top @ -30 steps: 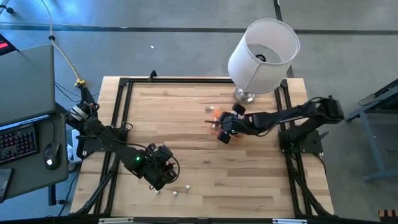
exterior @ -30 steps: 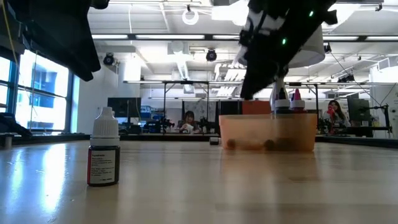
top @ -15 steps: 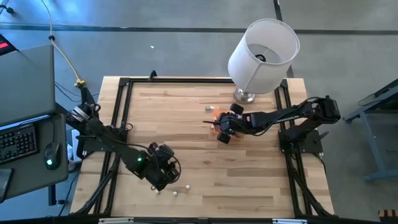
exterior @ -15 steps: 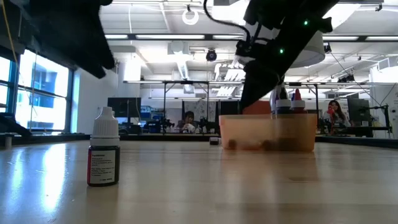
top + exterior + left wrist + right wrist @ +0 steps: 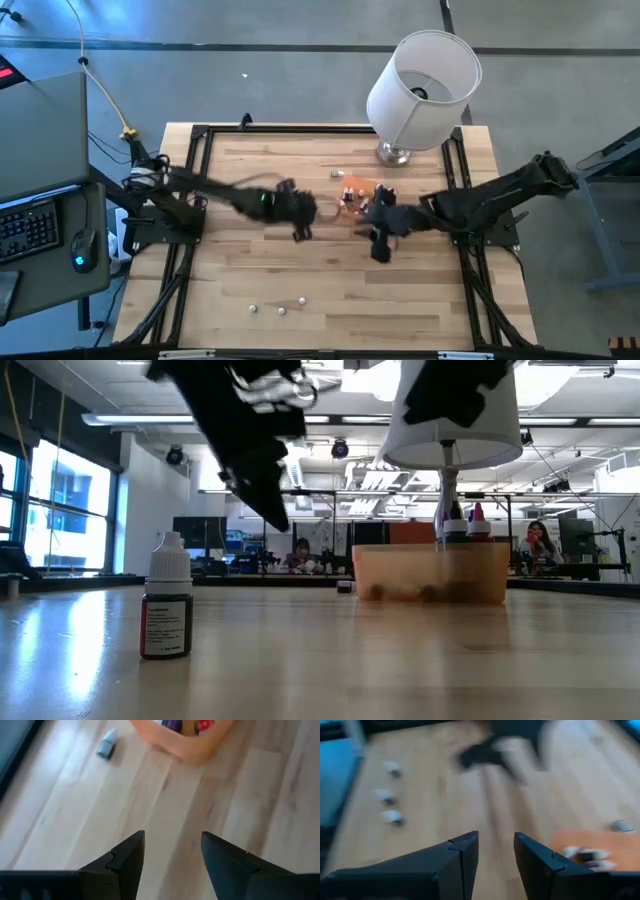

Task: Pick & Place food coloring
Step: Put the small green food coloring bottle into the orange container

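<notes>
Orange tray [image 5: 358, 193] holds some bottles; three loose bottles [image 5: 279, 309] wait at the table's [image 5: 330, 270] near edge. Left pincer [image 5: 172, 855] and right pincer [image 5: 495, 851] both spread, empty. Next grab probably wants a straight drop over one cap.

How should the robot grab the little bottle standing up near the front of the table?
Grip the bottle by its dark straight body, below the narrow white cap, with a claw coming down from above. It stands upright and alone on bare wood, so both sides are free. The cap tapers and would probably slip. The left claw is open.
</notes>
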Robot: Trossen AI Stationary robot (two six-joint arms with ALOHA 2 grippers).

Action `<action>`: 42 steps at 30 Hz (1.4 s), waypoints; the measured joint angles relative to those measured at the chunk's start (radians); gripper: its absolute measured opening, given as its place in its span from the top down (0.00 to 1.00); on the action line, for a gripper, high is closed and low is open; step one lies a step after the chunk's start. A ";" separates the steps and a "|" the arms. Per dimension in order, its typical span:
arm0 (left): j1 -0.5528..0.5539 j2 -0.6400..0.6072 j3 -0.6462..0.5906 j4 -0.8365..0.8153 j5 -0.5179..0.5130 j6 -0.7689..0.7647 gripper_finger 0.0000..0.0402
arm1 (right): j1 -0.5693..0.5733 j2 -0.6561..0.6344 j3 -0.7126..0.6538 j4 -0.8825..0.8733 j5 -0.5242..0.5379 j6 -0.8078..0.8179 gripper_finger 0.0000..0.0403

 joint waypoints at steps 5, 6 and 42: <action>0.207 0.042 0.000 0.191 0.249 0.163 0.53 | 0.146 -0.018 -0.051 -0.005 0.049 0.103 0.71; 0.239 0.052 0.000 0.231 0.287 0.189 0.53 | 0.172 -0.018 -0.061 -0.001 0.069 0.123 0.71; 0.461 0.407 0.325 0.197 0.453 0.364 0.64 | 0.321 -0.019 -0.263 0.281 0.188 0.255 0.71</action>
